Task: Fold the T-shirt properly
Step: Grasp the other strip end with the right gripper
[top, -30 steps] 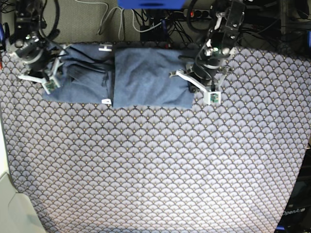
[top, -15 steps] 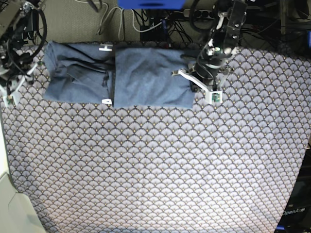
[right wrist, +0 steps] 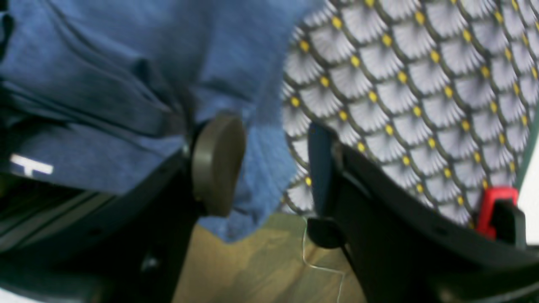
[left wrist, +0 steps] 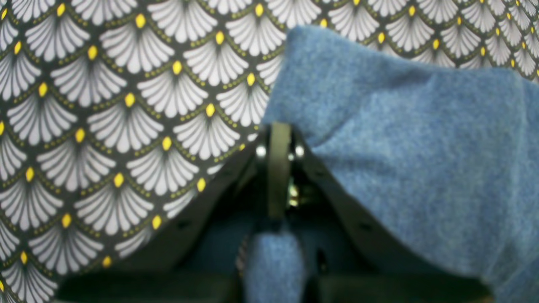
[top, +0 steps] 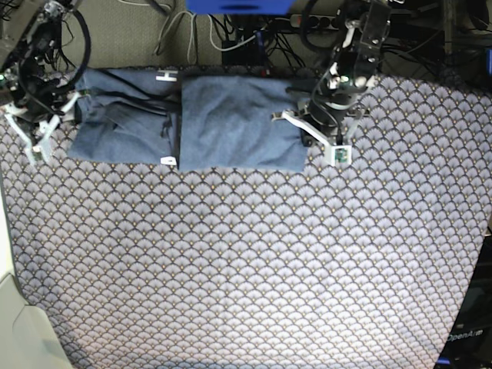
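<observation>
1. While bare tablecloth (top: 246, 269) fills the near side, I see the T-shirt (top: 184, 123) lying part-folded along the far edge.
2. My left gripper (top: 319, 138) pinches its edge, jaws pressed together, arm angled downward.
3. My right gripper (top: 34, 134) hovers spread beside the opposite end; I judge regrasping comes next.

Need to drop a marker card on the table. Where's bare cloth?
Free: the grey scallop-patterned tablecloth below the slate-blue folded T-shirt. Crowded: the far edge, where the left gripper and right gripper flank the shirt.
</observation>
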